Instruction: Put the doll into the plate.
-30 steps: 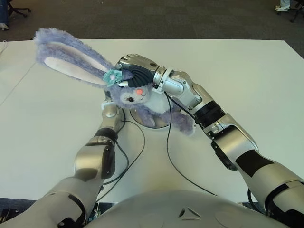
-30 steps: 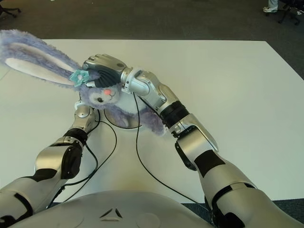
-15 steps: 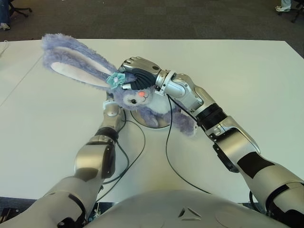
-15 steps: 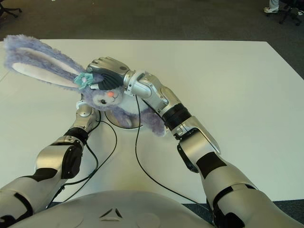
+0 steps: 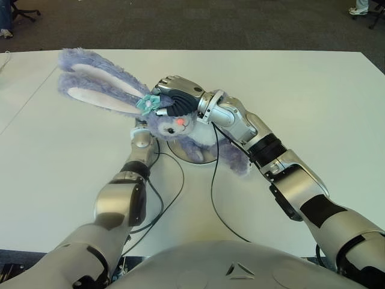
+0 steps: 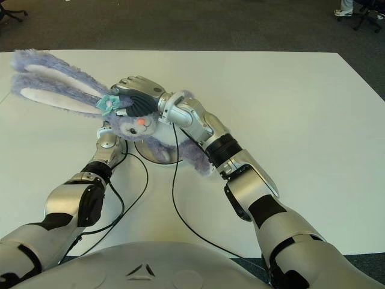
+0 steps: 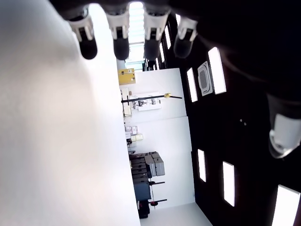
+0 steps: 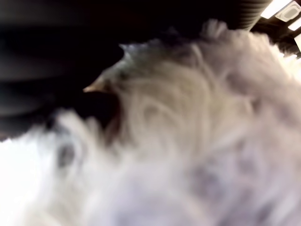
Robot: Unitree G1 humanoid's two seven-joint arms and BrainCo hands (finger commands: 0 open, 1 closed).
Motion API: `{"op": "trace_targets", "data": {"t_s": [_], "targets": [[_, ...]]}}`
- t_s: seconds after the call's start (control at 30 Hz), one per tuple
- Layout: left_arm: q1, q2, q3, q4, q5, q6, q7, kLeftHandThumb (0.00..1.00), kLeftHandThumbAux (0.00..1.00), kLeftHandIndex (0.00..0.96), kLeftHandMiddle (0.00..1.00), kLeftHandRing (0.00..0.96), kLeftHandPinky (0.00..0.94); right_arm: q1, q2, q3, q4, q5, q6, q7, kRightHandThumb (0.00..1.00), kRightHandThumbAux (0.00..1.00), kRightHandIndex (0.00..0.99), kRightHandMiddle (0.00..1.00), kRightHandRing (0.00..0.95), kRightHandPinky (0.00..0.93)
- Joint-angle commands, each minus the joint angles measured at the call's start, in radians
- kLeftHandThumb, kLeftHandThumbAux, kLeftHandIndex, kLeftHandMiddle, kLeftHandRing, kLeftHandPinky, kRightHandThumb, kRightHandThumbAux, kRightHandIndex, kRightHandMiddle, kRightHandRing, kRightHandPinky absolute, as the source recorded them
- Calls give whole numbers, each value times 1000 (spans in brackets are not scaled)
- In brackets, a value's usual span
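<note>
The doll (image 5: 174, 124) is a purple plush rabbit with long ears (image 5: 99, 84) and a teal bow. My right hand (image 5: 178, 96) is shut on its head from above. The doll's body hangs over the round metal plate (image 5: 195, 156) at the table's middle, its legs draping past the plate's near right rim. Purple fur (image 8: 188, 141) fills the right wrist view. My left hand (image 7: 131, 28) shows beside the plate's left side, mostly hidden behind the doll's head; in its wrist view the fingers (image 7: 117, 33) are straight and hold nothing.
The white table (image 5: 301, 90) stretches wide on all sides. Black cables (image 5: 212, 192) loop across it from both wrists toward my body. Beyond the far edge lies dark carpet (image 5: 210, 24) with chair legs at the corners.
My right hand has hardly moved with the doll, keeping its body over the plate. The ears have dropped and swung a little to the right. The left arm has stayed put.
</note>
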Motion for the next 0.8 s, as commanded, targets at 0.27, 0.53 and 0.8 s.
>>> {"op": "trace_targets", "data": {"t_s": [0.27,0.53,0.8], "targets": [[234,-71,-7,141,3,115,-30,0,488,0,57,46,54,88,13,-33,83,94,13,21,702,711,430,706,708,592],[228,-72,17,145,-23,145,-44,0,547,0,35,29,40,106,12,-40,114,140,-14,37,672,722,406,492,504,471],[230,-69,-10,144,2,151,-22,0,509,0,0,0,14,122,4,-26,104,121,13,40,227,527,167,319,370,384]]}}
